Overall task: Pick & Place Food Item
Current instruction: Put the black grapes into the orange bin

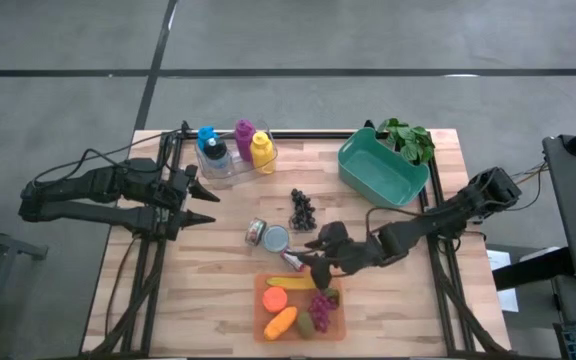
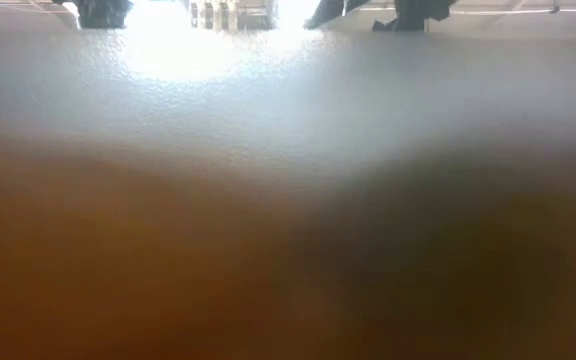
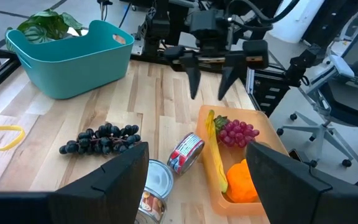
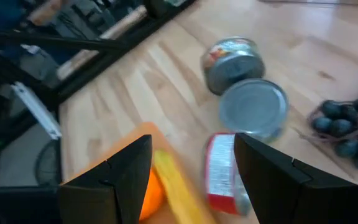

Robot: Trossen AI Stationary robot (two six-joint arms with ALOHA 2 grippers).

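Just above the shallow orange plastic tray [image 1: 304,308] of toy food, the right gripper [image 1: 311,265] hangs open and empty, presumably heading for the dark grape bunch outside it, while the left gripper [image 1: 197,205], also open and holding nothing, waits well away from the tray

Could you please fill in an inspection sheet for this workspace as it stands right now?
Surface: light wooden slat table, dry, no spills seen.
Job's things: shallow orange plastic tray holding yellow banana, red grape bunch and orange fruits; dark grape bunch; teal plastic bin empty at the back.
Clutter: three tins, clear holder of coloured bottles, green leafy plant.
Grippers: right gripper open, above the tray's back edge by the banana; left gripper open, empty, waiting at the left side.
Cables: black cable looping off the right arm.
Surroundings: grey floor; office chair beyond the table.
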